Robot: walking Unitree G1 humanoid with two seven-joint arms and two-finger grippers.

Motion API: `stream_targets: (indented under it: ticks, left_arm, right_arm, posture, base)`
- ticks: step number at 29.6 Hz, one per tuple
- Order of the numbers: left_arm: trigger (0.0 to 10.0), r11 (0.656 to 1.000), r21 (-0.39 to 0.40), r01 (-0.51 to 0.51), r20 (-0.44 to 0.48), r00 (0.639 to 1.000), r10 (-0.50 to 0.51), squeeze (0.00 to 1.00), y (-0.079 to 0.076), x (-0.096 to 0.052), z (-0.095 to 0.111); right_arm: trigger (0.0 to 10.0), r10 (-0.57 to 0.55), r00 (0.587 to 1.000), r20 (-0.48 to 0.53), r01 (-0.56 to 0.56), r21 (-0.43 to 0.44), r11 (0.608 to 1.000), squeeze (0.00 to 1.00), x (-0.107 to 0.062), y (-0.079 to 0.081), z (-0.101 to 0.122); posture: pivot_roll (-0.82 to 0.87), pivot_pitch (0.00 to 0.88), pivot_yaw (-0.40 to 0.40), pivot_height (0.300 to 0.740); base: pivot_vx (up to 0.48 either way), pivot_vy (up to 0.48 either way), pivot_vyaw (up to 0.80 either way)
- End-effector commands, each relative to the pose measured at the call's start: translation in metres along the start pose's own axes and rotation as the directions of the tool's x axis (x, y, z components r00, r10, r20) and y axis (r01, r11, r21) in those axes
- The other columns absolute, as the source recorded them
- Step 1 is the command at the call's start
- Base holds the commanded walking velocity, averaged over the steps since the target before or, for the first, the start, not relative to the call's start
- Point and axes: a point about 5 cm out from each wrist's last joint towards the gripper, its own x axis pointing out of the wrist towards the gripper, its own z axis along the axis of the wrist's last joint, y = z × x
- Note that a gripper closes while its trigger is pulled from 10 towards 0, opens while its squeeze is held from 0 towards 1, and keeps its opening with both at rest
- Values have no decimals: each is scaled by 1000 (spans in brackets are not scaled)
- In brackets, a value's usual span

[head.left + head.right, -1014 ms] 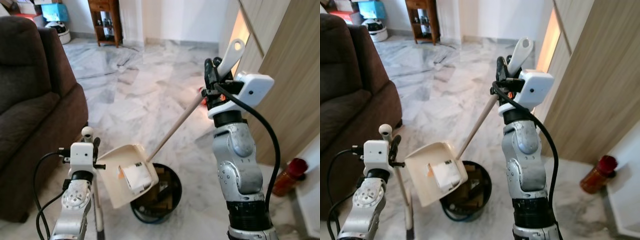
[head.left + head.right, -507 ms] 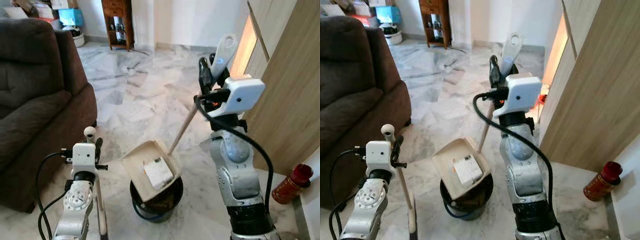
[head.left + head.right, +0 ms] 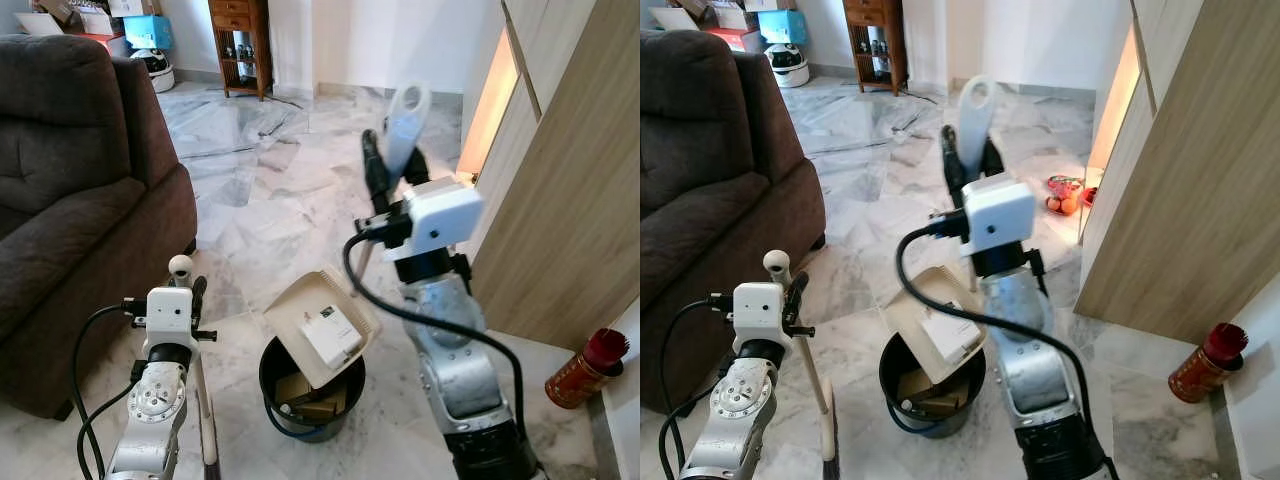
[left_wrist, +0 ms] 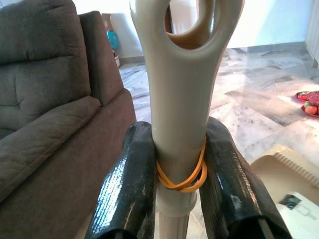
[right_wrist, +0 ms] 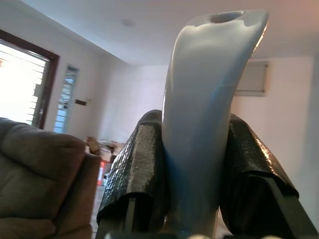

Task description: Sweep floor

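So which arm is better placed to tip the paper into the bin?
The right. Its pincer grips the dustpan handle, and the dustpan is tilted over the bin. The left pincer holds the broom.

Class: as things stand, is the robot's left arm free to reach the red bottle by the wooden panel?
Probably not. The left gripper is shut on the broom handle, and the red bottle stands far across, beyond the bin and the right arm.

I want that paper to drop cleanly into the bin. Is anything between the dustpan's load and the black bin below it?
Nothing visible stands in the way. The dustpan, held by its handle in the right tool, is tilted directly over the open black bin. The white paper still lies on the pan, with only trash already inside the bin beneath it.
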Motion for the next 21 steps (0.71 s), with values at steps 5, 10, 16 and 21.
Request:
stream_targets:
  ticks: [5,10,16,21]
  left_arm:
    - [10000,1000,21,11,59,998,-12,0,0,1,10]
    - [10000,1000,21,13,59,998,-15,0,-1,1,10]
    - [10000,1000,21,15,58,998,-16,0,-1,1,10]
    - [10000,1000,20,18,58,998,-19,0,-2,1,9]
  right_arm:
    - [10000,95,986,140,-85,-75,994,0,4,20,20]
    - [10000,124,982,142,-110,-104,988,0,1,24,19]
    - [10000,133,982,135,-117,-120,986,0,0,24,16]
    - [10000,153,979,136,-134,-134,982,0,0,25,16]
  posture:
    - [161,0,28,740]
    - [161,0,27,740]
    - [160,0,26,740]
    - [158,0,27,740]
  base:
    - [0,0,0]
    - [0,0,0]
    - [0,0,0]
    - [0,0,0]
